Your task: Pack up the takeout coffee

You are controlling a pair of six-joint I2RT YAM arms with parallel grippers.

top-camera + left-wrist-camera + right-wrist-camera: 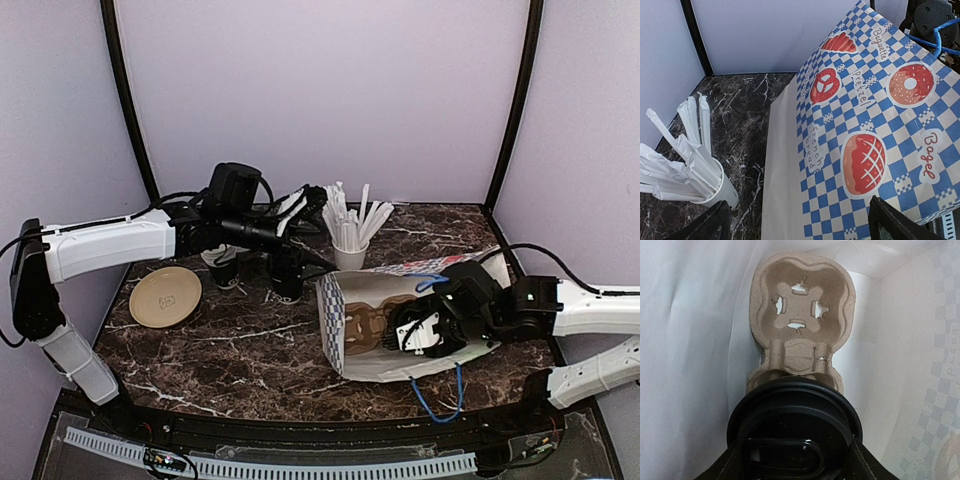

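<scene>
Right pincer [796, 457] clamped on black-lidded cup [795, 410] inside white paper bag [690, 340], brown pulp tray [800, 305] at its 12 o'clock, cup body hidden.

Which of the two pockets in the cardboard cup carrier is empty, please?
The upper pocket in the right wrist view, its cross-cut base bare; the lower one is hidden behind the takeout coffee in the right gripper.

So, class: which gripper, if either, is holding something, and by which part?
The right gripper holds the takeout coffee by its lidded top, a finger on each side. The left gripper is open, holding nothing.
</scene>
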